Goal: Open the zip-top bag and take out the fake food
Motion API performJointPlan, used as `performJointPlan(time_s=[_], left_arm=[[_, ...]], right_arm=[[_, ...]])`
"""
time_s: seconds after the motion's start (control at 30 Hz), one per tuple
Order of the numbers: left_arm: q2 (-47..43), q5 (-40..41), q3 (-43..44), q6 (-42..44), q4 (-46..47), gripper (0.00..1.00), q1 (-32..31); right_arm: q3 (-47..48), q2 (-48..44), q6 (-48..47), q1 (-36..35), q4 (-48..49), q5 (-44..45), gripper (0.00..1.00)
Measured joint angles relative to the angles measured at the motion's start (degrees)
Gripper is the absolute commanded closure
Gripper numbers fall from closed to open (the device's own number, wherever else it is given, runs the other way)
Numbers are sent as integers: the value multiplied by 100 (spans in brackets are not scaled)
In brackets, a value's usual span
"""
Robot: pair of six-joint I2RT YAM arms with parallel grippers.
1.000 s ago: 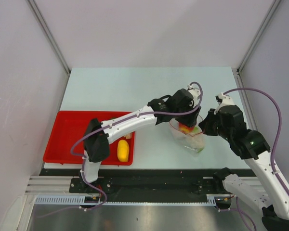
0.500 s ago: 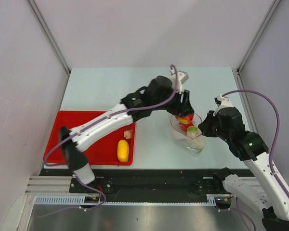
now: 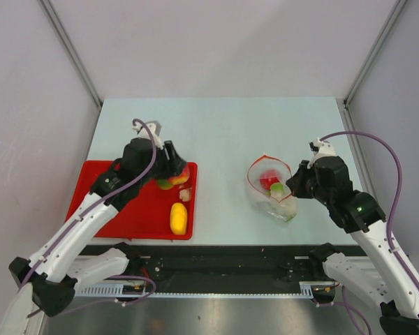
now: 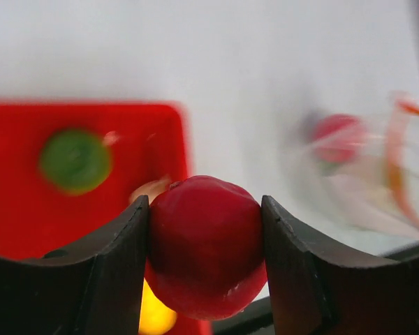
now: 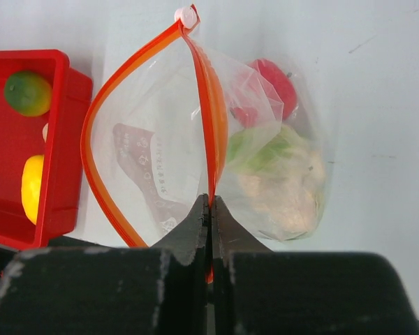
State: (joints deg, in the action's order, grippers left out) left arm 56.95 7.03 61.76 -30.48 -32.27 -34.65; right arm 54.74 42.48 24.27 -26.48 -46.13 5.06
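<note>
The clear zip-top bag lies right of centre, its red zip mouth held wide open. Inside it are a red ball, a green piece and a whitish-beige lumpy piece. My right gripper is shut on the bag's zip strip. My left gripper is shut on a red ball and holds it above the red tray's right end. A yellow oval, a green ball and a small beige piece lie in the tray.
The red flat tray sits at the table's front left. White walls enclose the table on three sides. A black rail runs along the near edge.
My left gripper has pulled a red ball out of the bag and swung left with it, from the bag's mouth to over the red tray. The right gripper and bag have stayed put.
</note>
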Motion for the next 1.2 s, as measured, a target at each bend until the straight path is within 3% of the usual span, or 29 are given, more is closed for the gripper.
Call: performJointPlan(time_s=[0.17, 0.47, 0.53, 0.57, 0.6, 0.7, 0.8, 0.97, 1.07, 1.1, 1.2], left_arm=[[-133, 181, -1097, -802, -789, 100, 1093], [-450, 291, -2616, -2820, -1451, 99, 1235], [-396, 306, -2806, -3126, -1528, 82, 1235], [-372, 323, -2881, -3261, -1565, 67, 1235], [-369, 339, -2940, -3381, -1576, 43, 1235], [-382, 363, -2966, -3578, -1582, 16, 1235], [-501, 391, -2966, -3685, -1587, 2, 1235], [-927, 264, -2883, -3609, -1528, 1, 1235], [-1097, 127, -2684, -3508, -1405, 8, 1241], [-1130, 68, -2590, -3440, -1318, 15, 1241], [-1145, -138, -2258, -3195, -894, 16, 1224]], right_arm=[[0, 0, 0, 9, 107, -2, 100], [-2, -2, 2, 9, 109, -20, 100], [-9, -2, 2, 9, 111, -20, 100], [-13, -2, 2, 9, 109, -22, 100], [-20, -7, 2, 9, 111, -22, 100], [-24, -15, 2, 9, 107, -24, 100], [-31, -35, 2, 9, 101, -24, 100], [-31, -57, 9, 9, 101, -26, 100], [-31, -55, 9, 9, 103, -44, 100], [-31, -55, 11, 9, 103, -44, 100], [-31, -55, 31, 9, 103, -44, 100]])
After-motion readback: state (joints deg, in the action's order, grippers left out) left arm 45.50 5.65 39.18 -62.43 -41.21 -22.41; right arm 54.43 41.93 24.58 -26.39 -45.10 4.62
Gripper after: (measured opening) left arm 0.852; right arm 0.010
